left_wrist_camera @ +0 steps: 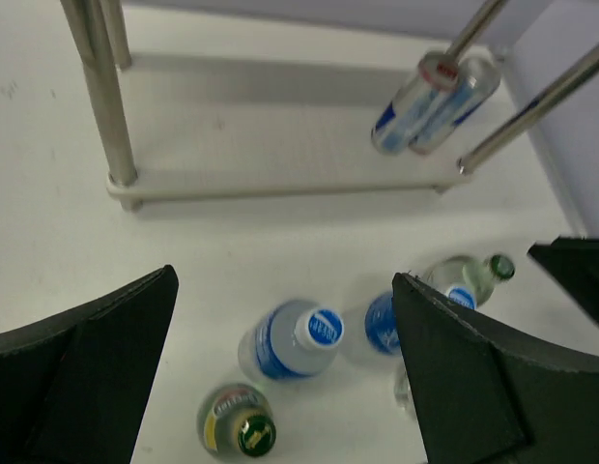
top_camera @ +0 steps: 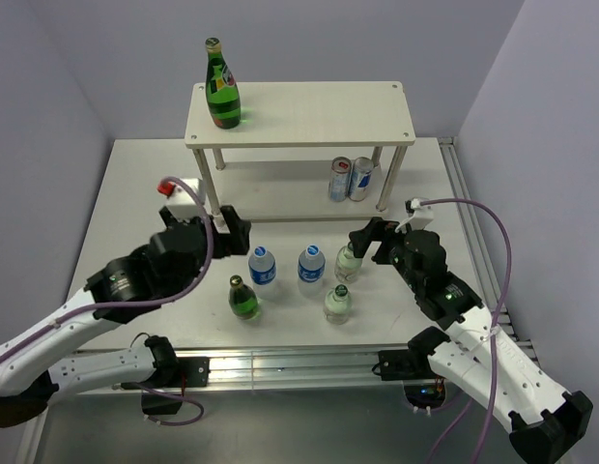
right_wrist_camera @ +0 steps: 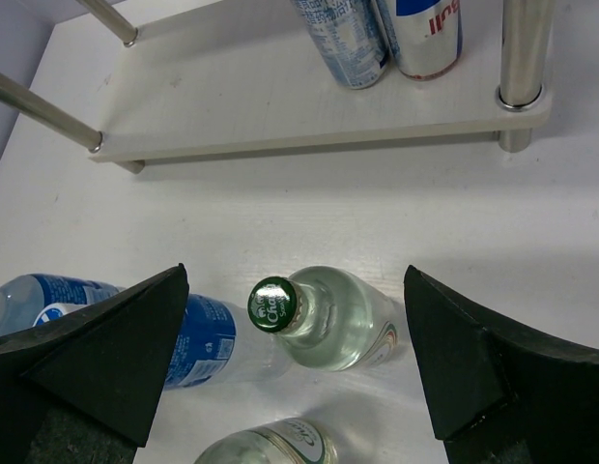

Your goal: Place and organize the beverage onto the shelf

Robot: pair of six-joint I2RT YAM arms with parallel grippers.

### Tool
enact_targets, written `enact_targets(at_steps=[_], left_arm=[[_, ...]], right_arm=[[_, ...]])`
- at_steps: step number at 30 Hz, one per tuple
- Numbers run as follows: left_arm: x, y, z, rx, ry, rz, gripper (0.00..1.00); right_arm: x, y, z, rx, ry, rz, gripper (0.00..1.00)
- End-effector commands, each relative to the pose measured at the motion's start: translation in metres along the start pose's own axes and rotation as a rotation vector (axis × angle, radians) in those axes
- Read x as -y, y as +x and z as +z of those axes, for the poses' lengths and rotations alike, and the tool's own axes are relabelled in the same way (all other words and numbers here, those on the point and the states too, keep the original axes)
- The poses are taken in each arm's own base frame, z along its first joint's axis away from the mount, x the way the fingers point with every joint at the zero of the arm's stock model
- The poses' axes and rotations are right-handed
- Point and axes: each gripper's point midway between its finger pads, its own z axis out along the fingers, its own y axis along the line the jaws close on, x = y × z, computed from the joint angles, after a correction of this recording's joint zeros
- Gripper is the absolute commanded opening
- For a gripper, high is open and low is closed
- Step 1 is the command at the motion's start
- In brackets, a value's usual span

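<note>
beverage containers are seen in two places. a tall green bottle (top_camera: 221, 92) is stood upright at the left end of the top board of the shelf (top_camera: 319, 114), and two cans (top_camera: 351, 179) are set side by side on the lower board, near the right front leg. on the white table (top_camera: 135, 193) in front of the shelf, a water bottle (top_camera: 263, 264), a second water bottle (top_camera: 311, 262), a clear glass bottle (top_camera: 348, 259), a second clear glass bottle (top_camera: 337, 303) and a small green bottle (top_camera: 243, 298) are stood upright.

the table is enclosed by plain pale lilac walls (top_camera: 68, 77) at the back and both sides, and a metal rail (top_camera: 290, 367) is fixed along its near edge.

the left gripper (top_camera: 234, 229) is spread wide with nothing grasped. the right gripper (top_camera: 369, 242) is likewise spread wide, with the rear clear bottle framed between its fingers but not gripped.

from above, most of the lower board is visible below the top board. in the right wrist view the cans are cut off at the top edge. the left wrist view is blurred, so labels cannot be read, and one clear bottle is partly hidden behind a finger.
</note>
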Motion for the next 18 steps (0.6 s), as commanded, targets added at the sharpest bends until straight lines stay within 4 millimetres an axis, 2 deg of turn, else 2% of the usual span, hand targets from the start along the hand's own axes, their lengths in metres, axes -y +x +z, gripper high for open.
enact_targets(at_steps=[1, 2, 3, 8, 13, 18], left_arm=[[-0.001, 0.056, -0.005, -0.126, -0.052, -0.082, 0.99], [-0.009, 0.072, -0.009, -0.163, -0.085, -0.044, 0.99], [-0.003, 0.084, -0.014, -0.183, -0.073, -0.029, 0.99], [-0.006, 0.131, -0.027, -0.215, -0.097, -0.063, 0.99], [-0.008, 0.151, -0.033, -0.228, -0.108, -0.072, 0.99], [-0.015, 0.163, -0.029, -0.205, -0.176, -0.043, 0.99]], right_arm=[[-0.008, -0.006, 0.001, 0.022, -0.032, 0.014, 0.99], [-0.007, -0.005, 0.001, 0.02, -0.027, 0.013, 0.99], [-0.006, -0.005, 0.0, 0.021, -0.024, 0.014, 0.99], [-0.002, -0.007, -0.003, 0.041, -0.009, 0.015, 0.99], [-0.001, -0.005, -0.001, 0.031, 0.001, 0.012, 0.99], [-0.001, -0.005, -0.001, 0.031, 0.001, 0.012, 0.99]])
